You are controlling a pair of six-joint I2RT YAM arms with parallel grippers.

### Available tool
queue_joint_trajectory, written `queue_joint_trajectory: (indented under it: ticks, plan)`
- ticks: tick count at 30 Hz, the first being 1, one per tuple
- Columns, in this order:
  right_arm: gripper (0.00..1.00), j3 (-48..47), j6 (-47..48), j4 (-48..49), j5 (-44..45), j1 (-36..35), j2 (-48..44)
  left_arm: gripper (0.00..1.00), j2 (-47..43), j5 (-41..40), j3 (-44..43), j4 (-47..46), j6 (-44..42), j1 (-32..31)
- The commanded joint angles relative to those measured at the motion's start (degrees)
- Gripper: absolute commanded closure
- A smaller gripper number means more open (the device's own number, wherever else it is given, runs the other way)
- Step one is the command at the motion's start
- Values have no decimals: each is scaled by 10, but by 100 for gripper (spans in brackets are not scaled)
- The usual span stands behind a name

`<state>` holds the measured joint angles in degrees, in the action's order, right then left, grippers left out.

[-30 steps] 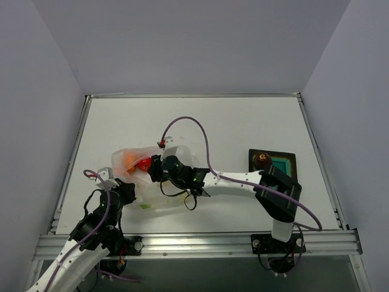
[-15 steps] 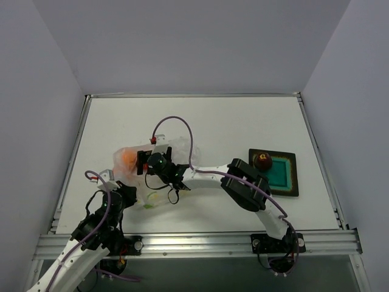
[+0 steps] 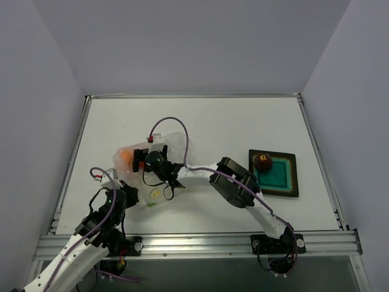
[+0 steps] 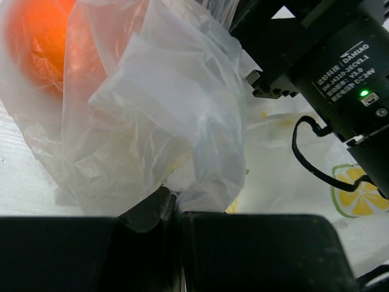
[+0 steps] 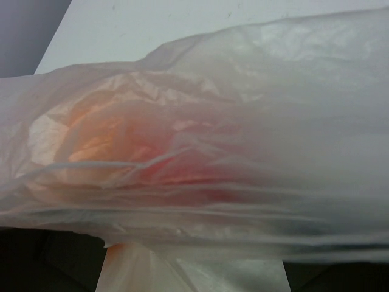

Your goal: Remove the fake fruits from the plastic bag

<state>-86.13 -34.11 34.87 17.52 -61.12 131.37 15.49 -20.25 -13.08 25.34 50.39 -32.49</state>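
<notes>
Black, the fingers of my left gripper (image 4: 172, 212) meet at the bottom of my left wrist view, pressed together on a fold of the plastic bag (image 4: 164, 115) at its near edge. My left arm (image 3: 91, 234) is folded low at the near left corner of the table (image 3: 243, 121), wrist pointing into the bag. Just past the pinched fold the crinkled film rises in a heap. Through it, up at the left, shows one orange fruit (image 4: 33, 45), inside the bag. Right of the heap lies flatter film with a lemon-slice print (image 4: 358, 190), and above it the black housing of my right arm (image 4: 340, 67), touching the bag.

That arm stretches low from its base at the near right, elbow bent mid-table, forearm running left, so that my right gripper (image 3: 141, 159) lies at the bag's far left part, just beside the orange fruit. Its wrist view is filled with film draped close over the lens. An orange glow and one red fruit (image 5: 182, 167) show blurred behind it. Those fingers are wide apart.

Three fruits show in all, two in the bag. The third, one maroon fruit (image 3: 263, 162), sits far to the right, well apart from the bag, at the far left corner of the one black tray (image 3: 282, 191) with its teal centre.
</notes>
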Motion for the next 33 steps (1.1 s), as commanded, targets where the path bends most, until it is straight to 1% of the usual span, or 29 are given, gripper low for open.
queue_joint_trajectory:
  ticks: [1,4,5,6,7,8,11,13,14,15,16,18,19,20,22,23,24,26,29,30,32,33]
  plan:
    - [2,-27,11,78,-20,15,20,98,1,-4,-18,-12,3,2]
    - [3,-42,4,98,-46,28,33,98,0,-8,-21,-6,1,2]
    - [13,-34,2,118,-49,33,32,98,0,-8,-23,-3,1,1]
    - [19,-27,1,126,-53,35,28,98,0,-12,-26,3,1,2]
    - [23,-19,2,133,-56,36,16,98,0,-14,-27,5,1,2]
    - [34,-11,4,141,-57,34,8,98,0,-15,-30,7,-2,2]
    - [54,27,15,131,-65,29,-31,98,0,-22,-36,8,-6,2]
    - [55,65,26,116,-77,25,-69,98,5,-23,-44,1,-7,2]
    - [57,82,26,111,-81,21,-86,98,9,-25,-46,-2,-12,1]
    - [57,118,25,107,-88,20,-102,98,11,-25,-49,-5,-13,1]
    - [57,140,24,108,-94,18,-137,98,14,-30,-52,-6,-17,2]
    - [57,184,19,112,-107,16,-177,98,27,-33,-62,-18,-28,2]
    - [57,225,17,114,-114,15,-217,98,31,-32,-63,-24,-31,2]
    - [57,244,16,113,-119,14,-237,98,46,-30,-67,-33,-35,2]
    - [57,291,19,105,-136,9,-296,98,65,-20,-68,-65,-38,2]
    - [57,315,19,91,-150,7,-333,98,87,5,-68,-101,-49,2]
    - [57,315,19,91,-156,5,-334,98,102,18,-69,-118,-56,2]
    - [57,344,20,69,-169,5,-388,98,143,46,-74,-145,-69,2]
    - [56,370,22,49,-206,5,-455,98,180,48,-95,-168,-78,1]
    - [56,375,22,47,-213,5,-488,98,183,44,-106,-172,-82,1]
    - [56,391,21,43,-215,4,-525,98,181,37,-117,-169,-90,1]
    - [56,395,26,36,-206,5,-568,98,177,33,-121,-165,-93,1]
